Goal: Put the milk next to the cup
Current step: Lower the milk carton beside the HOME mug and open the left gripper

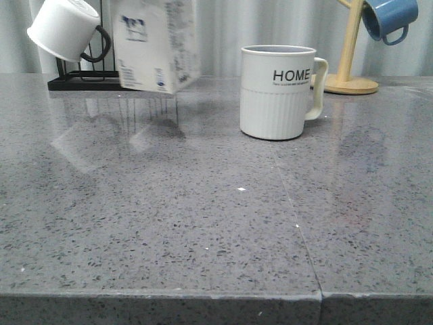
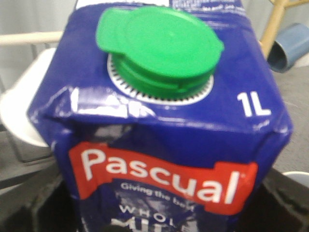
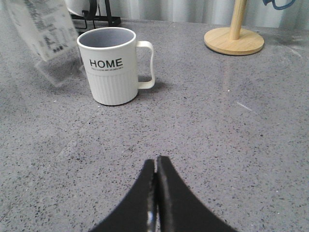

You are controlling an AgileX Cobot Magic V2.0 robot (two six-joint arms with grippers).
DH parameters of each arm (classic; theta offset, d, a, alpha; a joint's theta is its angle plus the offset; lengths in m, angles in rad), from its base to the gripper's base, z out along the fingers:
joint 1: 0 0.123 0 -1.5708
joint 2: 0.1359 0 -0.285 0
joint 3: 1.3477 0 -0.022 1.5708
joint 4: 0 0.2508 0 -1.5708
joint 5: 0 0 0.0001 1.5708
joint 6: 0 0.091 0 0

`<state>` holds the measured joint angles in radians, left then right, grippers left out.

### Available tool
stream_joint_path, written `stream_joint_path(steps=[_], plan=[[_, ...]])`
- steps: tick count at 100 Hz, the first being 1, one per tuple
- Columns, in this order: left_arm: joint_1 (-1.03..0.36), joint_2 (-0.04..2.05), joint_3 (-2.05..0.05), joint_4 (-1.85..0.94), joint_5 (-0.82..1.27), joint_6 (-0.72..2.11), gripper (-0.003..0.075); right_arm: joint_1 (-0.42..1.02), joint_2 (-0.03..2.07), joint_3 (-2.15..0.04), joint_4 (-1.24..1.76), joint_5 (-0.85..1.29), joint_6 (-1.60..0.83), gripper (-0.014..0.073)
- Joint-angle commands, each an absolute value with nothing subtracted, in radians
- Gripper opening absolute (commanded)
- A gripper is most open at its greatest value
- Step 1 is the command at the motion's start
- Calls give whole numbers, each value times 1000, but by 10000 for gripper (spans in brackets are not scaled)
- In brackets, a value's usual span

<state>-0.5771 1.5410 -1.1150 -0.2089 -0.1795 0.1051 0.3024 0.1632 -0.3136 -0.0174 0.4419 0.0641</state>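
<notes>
One milk (image 1: 157,47) carton, airborne.

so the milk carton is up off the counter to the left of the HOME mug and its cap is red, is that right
Not quite: the cap is green, not red. The left wrist view shows the green cap on the dark blue top of the milk carton; the red there is the brand banner. The rest holds: in the front view the carton hangs tilted above the counter, left of the HOME mug.
</notes>
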Motion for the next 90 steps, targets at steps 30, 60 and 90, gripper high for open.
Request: stream_joint_path(steps=[30,60,90], plan=[[-659,1618,-1194,-211,-259,103,358,300,174,-341,-16,374,64,-66],[-674,1618,-1194,-252,-256,103,358,300,174,-341,-16,374,64,-66],[-674,1618,-1194,-256,-236,103,602,300,174,-341,-16,374,64,-66]])
